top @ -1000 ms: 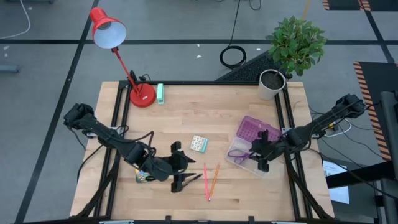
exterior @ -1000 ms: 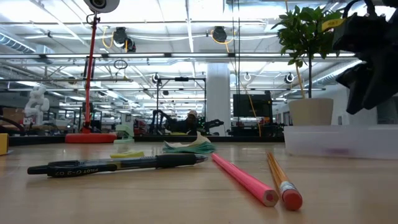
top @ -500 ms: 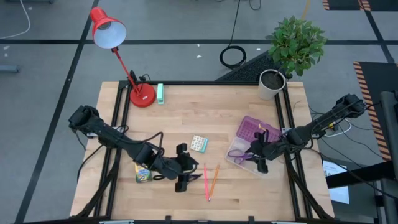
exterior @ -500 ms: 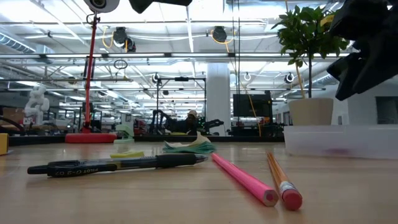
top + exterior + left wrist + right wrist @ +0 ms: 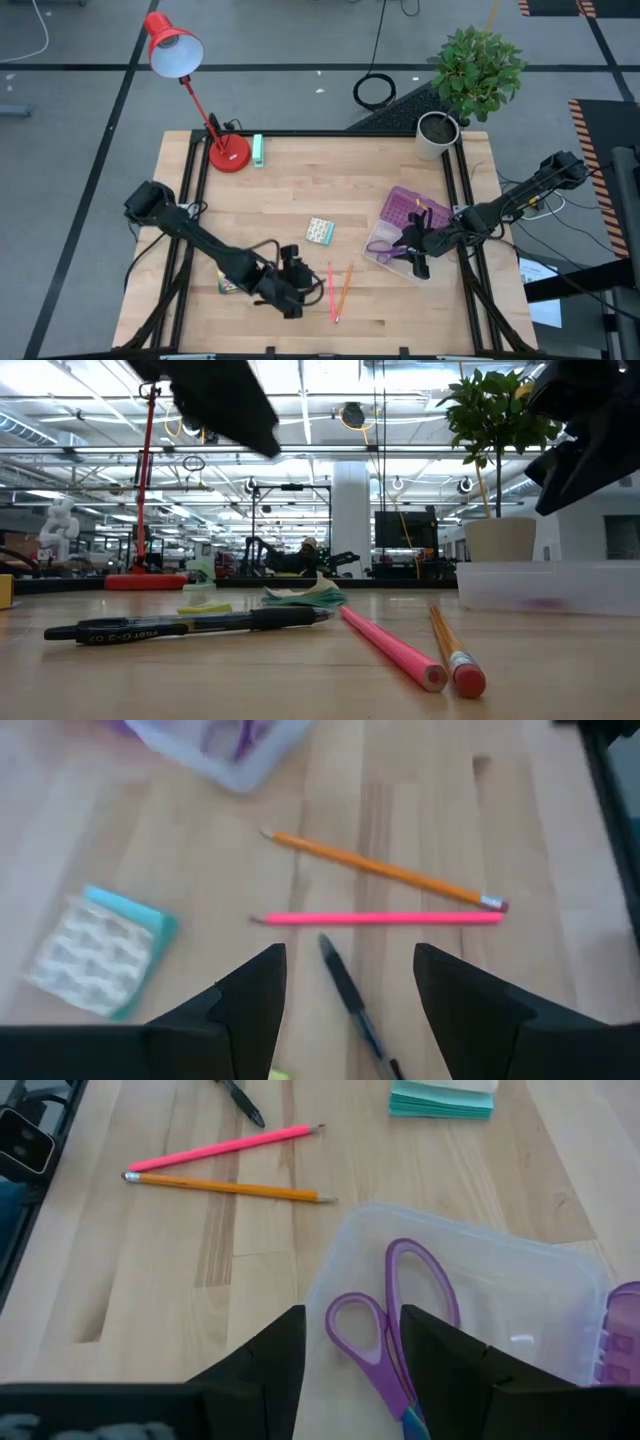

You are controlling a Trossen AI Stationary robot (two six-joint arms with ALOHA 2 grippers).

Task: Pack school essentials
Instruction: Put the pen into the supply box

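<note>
Since the earlier frame, the left gripper (image 5: 292, 292) has shifted toward the table's (image 5: 300, 180) front edge; it hangs over the black pen (image 5: 352, 998), fingers spread. Right gripper (image 5: 418, 252) hovers over the clear bin (image 5: 470, 1270) near the right edge, fingers parted. Purple scissors (image 5: 385, 1330) lie inside. Patterned pack (image 5: 320, 232) sits mid-table. Pink pencil (image 5: 375, 919) and orange pencil (image 5: 385, 870) lie just beside the pen.

My left gripper (image 5: 291, 291) hides most of the slim black pen (image 5: 352, 1002). The purple-handled scissors' (image 5: 392, 1342) blades run off the picture's edge at six o'clock. The clear plastic box (image 5: 225, 750) is cut off at twelve o'clock.
</note>
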